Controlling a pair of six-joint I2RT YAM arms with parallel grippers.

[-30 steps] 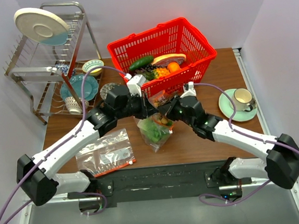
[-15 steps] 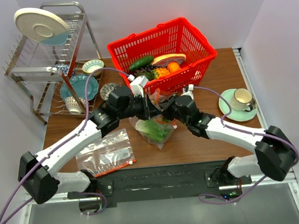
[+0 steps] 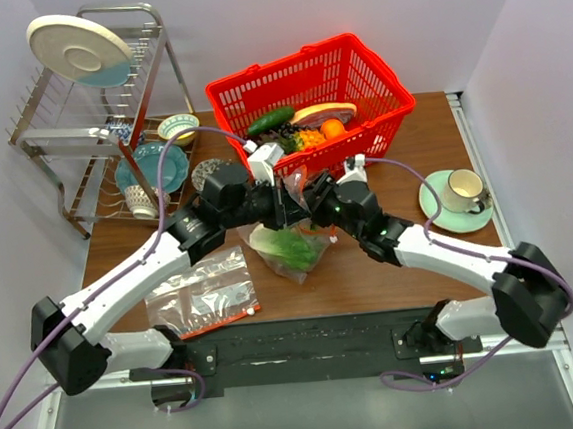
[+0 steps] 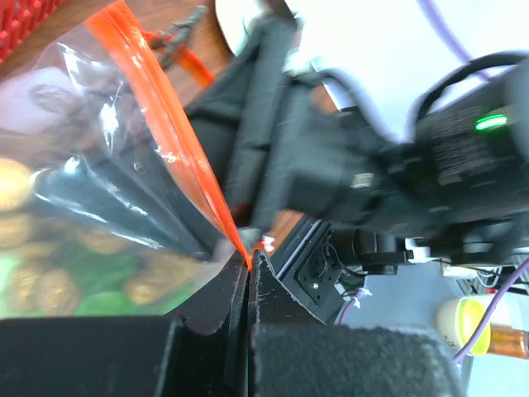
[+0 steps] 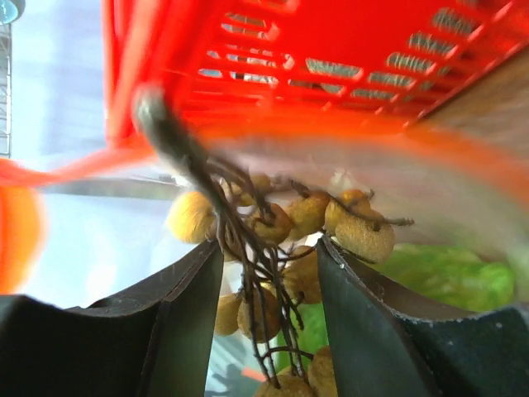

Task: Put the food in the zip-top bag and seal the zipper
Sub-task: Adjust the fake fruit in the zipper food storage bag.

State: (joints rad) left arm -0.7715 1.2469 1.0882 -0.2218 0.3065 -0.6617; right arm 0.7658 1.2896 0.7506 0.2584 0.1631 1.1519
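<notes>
The clear zip-top bag (image 3: 292, 252) hangs at the table's middle with green napa cabbage (image 3: 287, 245) inside. My left gripper (image 3: 284, 203) (image 4: 250, 263) is shut on the red-orange zipper (image 4: 178, 157) and holds the mouth up. My right gripper (image 3: 308, 195) (image 5: 269, 265) stands open at the bag's mouth. A bunch of small brown fruits (image 5: 273, 314) on dark stems hangs loose between its fingers, above the cabbage (image 5: 450, 277). A dark green cucumber (image 3: 270, 120) lies in the red basket (image 3: 375, 76).
The basket (image 5: 289, 58) stands just behind the bag and holds an orange and other produce. A second clear bag (image 3: 203, 294) lies flat at the front left. A dish rack (image 3: 87, 111) stands at the back left, a cup on a saucer (image 3: 458, 199) at the right.
My right gripper moved left and up to the bag's mouth and went from shut to open, letting go of the brown fruits. My left gripper kept its hold on the zipper.
</notes>
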